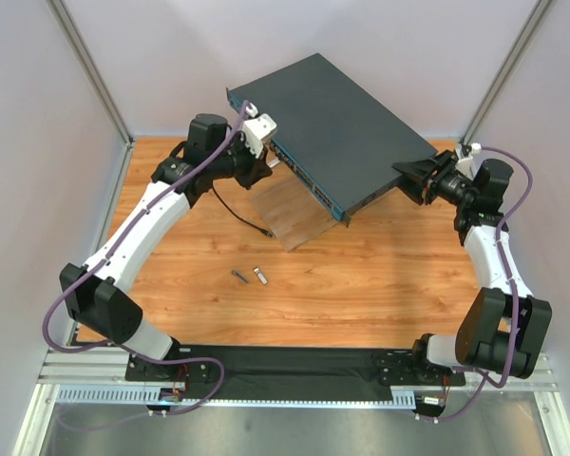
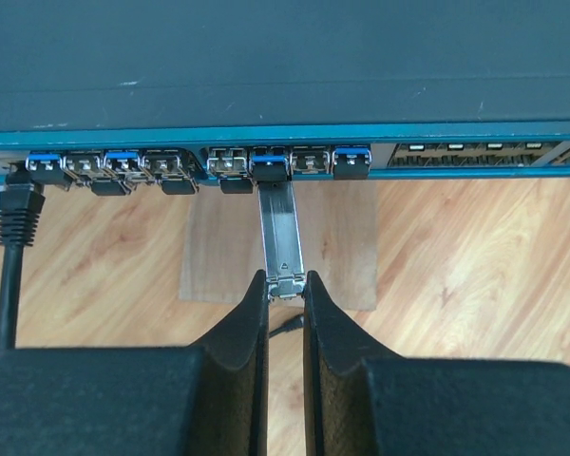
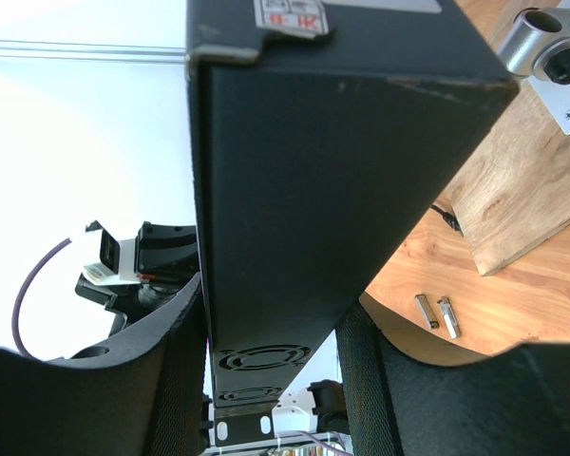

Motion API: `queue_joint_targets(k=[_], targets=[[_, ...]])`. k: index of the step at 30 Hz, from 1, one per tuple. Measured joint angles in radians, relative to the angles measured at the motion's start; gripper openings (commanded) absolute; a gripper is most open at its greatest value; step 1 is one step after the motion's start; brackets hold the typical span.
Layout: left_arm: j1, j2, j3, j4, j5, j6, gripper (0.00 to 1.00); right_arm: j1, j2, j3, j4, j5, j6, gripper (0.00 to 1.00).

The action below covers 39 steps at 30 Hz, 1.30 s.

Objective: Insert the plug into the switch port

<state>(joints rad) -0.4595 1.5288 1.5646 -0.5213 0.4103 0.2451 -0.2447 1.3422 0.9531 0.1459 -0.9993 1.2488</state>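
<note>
At the bottom of the left wrist view, the left gripper [image 2: 285, 281] pinches the tail end of the plug [image 2: 278, 228], a thin silver bar. Its nose sits at the mouth of 1 port [image 2: 271, 169] in the upper middle, with most of its body outside. The switch [image 2: 285, 66] fills the top of the frame. Overhead, the right gripper [image 1: 420, 180] clamps its right end. The plug leans slightly, so a push may jam it on the port's edge or make it slip in that small pinch. The switch could slide back if the clamp yields.
</note>
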Motion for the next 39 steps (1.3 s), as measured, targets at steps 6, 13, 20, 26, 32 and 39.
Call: queue_joint_targets(k=[6, 13, 20, 26, 32, 39], targets=[[0.005, 0.023, 0.03, -0.031, 0.023, -0.086, 0.0, 0.0, 0.0, 0.0, -0.001, 0.0, 0.0, 0.0], [0.006, 0.061, 0.032, -0.006, 0.027, -0.104, 0.0, 0.0, 0.001, 0.002, -0.007, -0.002, -0.008, 0.0], [0.006, 0.054, 0.021, 0.008, 0.031, -0.06, 0.0, -0.001, 0.006, 0.006, -0.008, -0.008, -0.01, 0.0], [0.005, 0.048, 0.013, 0.021, 0.029, -0.027, 0.0, -0.001, 0.007, 0.007, -0.011, -0.009, -0.012, 0.0], [0.0, 0.076, 0.056, 0.025, 0.031, -0.035, 0.0, -0.001, 0.008, 0.009, -0.014, -0.011, -0.015, 0.0], [-0.005, 0.131, 0.129, -0.007, 0.046, -0.061, 0.0, -0.002, 0.01, 0.019, -0.035, -0.014, -0.024, 0.0]])
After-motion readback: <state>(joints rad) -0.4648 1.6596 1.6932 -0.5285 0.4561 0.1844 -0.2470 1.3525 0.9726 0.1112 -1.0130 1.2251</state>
